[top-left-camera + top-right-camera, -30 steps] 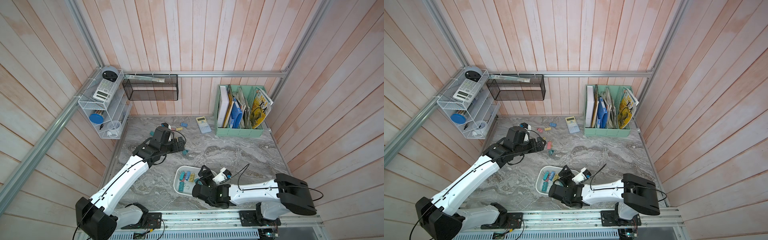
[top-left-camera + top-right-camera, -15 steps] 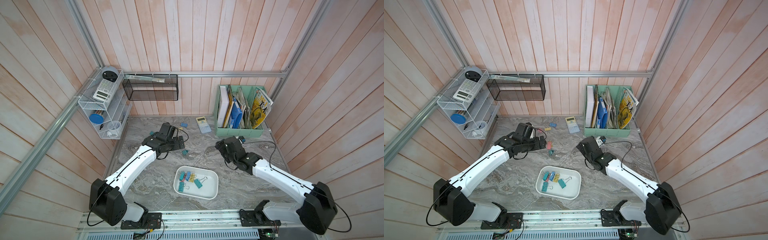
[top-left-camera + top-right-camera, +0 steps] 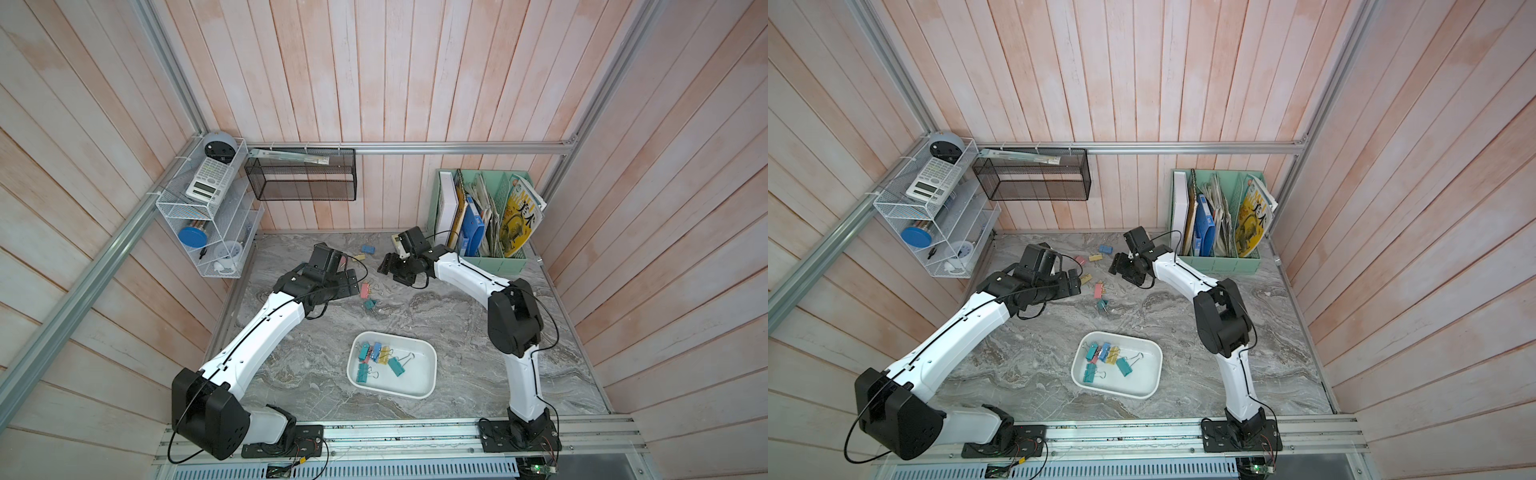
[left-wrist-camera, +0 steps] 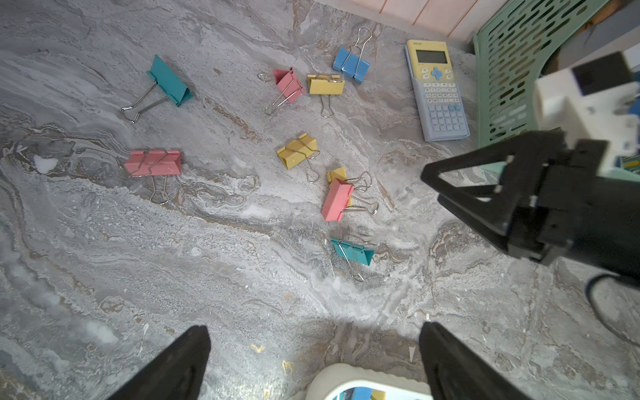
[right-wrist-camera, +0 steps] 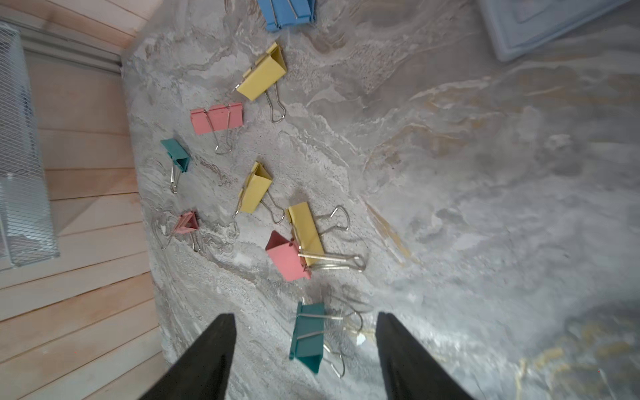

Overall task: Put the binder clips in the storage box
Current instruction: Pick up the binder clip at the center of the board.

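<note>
Surroundings: a pale blue and yellow calculator (image 4: 438,91) is lying on the marble table (image 3: 457,332) beside the mint file holder (image 3: 494,262). A black mesh basket (image 3: 303,183) and a white wire shelf (image 3: 199,232) are hanging on the walls.
In the way: both arms are reaching over the loose binder clips (image 4: 298,156) from opposite sides. The right gripper (image 4: 431,187) is hanging close beside the pile.
Left gripper (image 4: 313,329): its jaws are standing wide apart, holding nothing, over bare table just short of the pile.
Right gripper, wrist view (image 5: 304,316): its jaws are standing apart with a teal clip (image 5: 306,337) lying between them on the table. We are seeing no contact.
Hidden: in both top views the right arm is covering most of the calculator. The blue clip (image 5: 287,14) is running off the edge of the right wrist view. A pink clip (image 4: 336,201) is lying on a yellow clip (image 4: 337,173), hiding part of it.
Storage box (image 3: 415,374): white, shallow and round-cornered, it is sitting near the front middle of the table, well apart from both grippers.
Clips, look: we are counting nine loose ones at the back of the table, with teal, pink, yellow and blue bodies and silver wire handles. A handful more (image 3: 376,359) are lying bunched in the box toward the left arm's side.
</note>
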You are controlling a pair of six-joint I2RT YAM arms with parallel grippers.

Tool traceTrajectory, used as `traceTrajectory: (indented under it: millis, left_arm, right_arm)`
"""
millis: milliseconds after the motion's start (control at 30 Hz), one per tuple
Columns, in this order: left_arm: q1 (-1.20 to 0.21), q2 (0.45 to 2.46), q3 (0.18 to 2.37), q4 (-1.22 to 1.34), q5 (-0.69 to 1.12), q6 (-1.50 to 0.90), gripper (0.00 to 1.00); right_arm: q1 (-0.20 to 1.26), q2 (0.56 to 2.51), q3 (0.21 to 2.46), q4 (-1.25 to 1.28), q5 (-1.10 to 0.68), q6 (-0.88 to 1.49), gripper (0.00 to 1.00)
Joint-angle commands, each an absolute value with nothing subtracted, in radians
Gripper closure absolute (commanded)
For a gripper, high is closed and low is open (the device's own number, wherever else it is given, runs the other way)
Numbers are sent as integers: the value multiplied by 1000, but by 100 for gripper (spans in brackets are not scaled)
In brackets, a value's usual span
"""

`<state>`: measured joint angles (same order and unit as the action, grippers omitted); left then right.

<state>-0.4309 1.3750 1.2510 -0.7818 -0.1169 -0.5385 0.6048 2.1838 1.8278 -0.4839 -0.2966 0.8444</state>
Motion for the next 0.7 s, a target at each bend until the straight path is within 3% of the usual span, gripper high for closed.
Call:
traceTrajectory:
  millis: [0, 133, 267, 500, 667]
  left_arm:
    - [-427, 1359, 1282, -812, -141, -541, 0]
    - [-424, 1381, 1300, -823, -142, -533, 0]
    - [-421, 1405, 1316, -833, -130, -525, 0]
    - [-417, 1420, 1325, -834, -124, -507, 0]
    - [-416, 1421, 1325, -831, -114, -494, 0]
  right_arm:
    - [603, 2265, 1917, -528, -403, 815, 36]
    - [602, 2351, 1988, -489, -446, 831, 44]
    - [599, 2420, 2036, -447, -498, 877, 70]
    - [600, 2428, 2038, -456, -477, 894, 100]
    - [601, 2336, 2006, -502, -343, 822, 100]
